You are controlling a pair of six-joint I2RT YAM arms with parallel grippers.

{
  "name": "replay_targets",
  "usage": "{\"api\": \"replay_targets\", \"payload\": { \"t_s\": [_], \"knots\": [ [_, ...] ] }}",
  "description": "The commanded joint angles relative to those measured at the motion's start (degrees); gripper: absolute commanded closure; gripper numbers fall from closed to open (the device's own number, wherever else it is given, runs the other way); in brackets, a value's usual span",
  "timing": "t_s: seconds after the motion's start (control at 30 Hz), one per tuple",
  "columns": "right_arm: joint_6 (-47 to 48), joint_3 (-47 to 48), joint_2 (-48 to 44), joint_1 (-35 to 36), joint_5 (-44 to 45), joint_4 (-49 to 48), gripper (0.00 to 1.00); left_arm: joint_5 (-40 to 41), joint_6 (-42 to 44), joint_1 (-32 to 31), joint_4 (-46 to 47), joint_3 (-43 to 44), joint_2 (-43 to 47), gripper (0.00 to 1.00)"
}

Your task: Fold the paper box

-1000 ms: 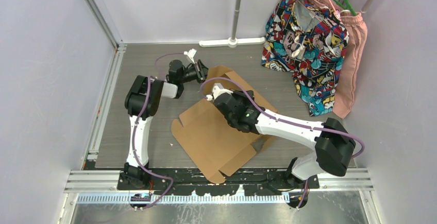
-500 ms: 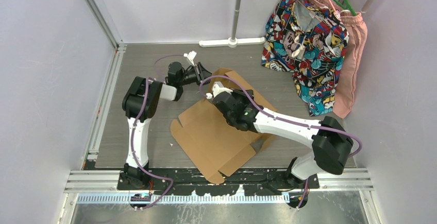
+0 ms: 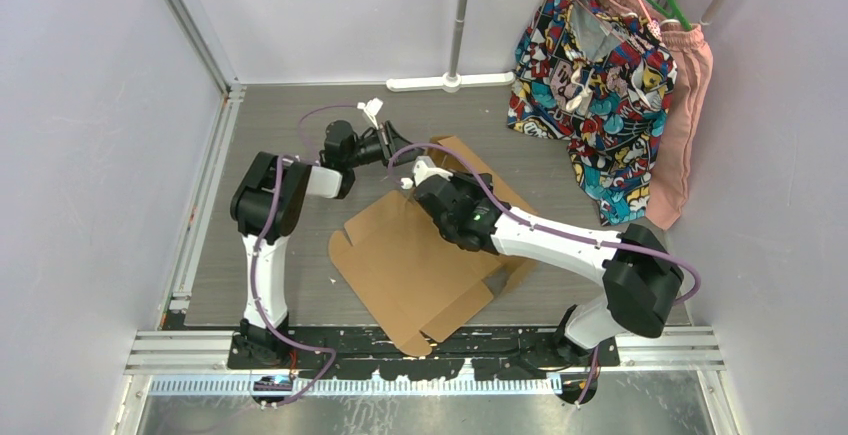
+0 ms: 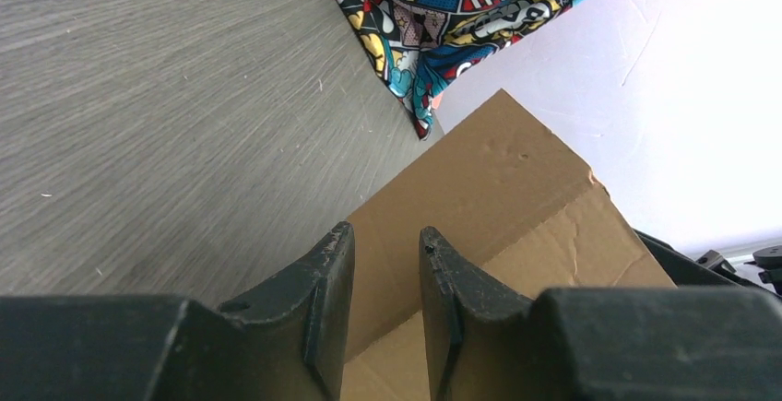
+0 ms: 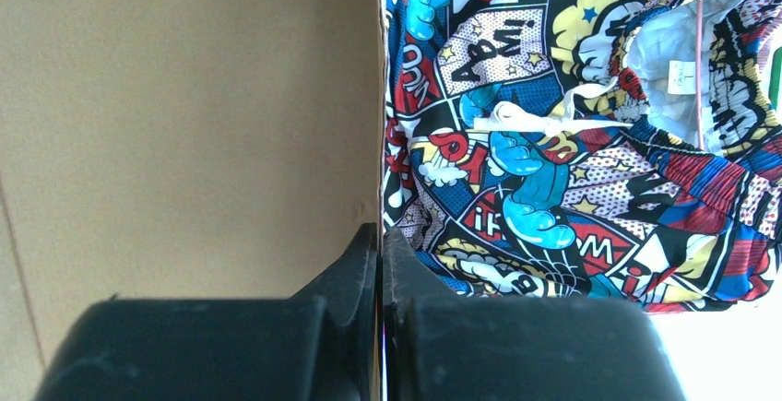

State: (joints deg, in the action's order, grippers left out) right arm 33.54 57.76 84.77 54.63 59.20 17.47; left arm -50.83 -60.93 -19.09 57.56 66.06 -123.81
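The paper box (image 3: 405,270) lies mostly flat on the bench (image 3: 280,115). One flap (image 4: 479,171) stands raised just ahead of the left tool (image 4: 383,235), whose jaws are a little spread with nothing between them. The right tool (image 5: 381,231) is pressed together, with the flap's edge straight ahead of its tips.

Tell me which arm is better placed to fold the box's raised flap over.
Right, probably: the right gripper is shut on the edge of the box; the left gripper is open, gripping nothing.
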Motion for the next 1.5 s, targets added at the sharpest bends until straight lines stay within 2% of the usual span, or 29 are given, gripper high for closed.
{"api": "replay_targets", "payload": {
  "t_s": [0.0,0.7,0.8,0.83,1.07,1.47],
  "knots": [
    [-1.79,2.53,-0.48,-0.52,-0.59,-0.75,0.99,-1.44,1.74,-0.75,3.97,-1.28,3.49,0.67],
    [-3.38,3.68,-0.33,-1.81,-2.29,0.89,0.98,-4.22,1.96,-0.73,10.60,-6.76,4.38,0.57],
    [-3.52,3.74,-0.31,-2.08,-2.54,1.11,0.98,-5.08,1.67,-0.54,13.14,-7.61,4.38,0.54],
    [-3.56,3.75,-0.21,-2.07,-2.58,1.20,0.98,-5.29,1.38,-0.39,14.02,-7.87,4.30,0.47],
    [-4.01,4.18,0.25,-2.53,-3.12,1.79,0.98,-6.99,-2.55,1.08,22.32,-9.26,3.10,0.31],
    [-4.10,5.08,1.41,-2.54,-2.64,2.30,0.98,-7.47,-1.73,1.28,24.44,-11.88,3.20,0.28]
  ]
}}
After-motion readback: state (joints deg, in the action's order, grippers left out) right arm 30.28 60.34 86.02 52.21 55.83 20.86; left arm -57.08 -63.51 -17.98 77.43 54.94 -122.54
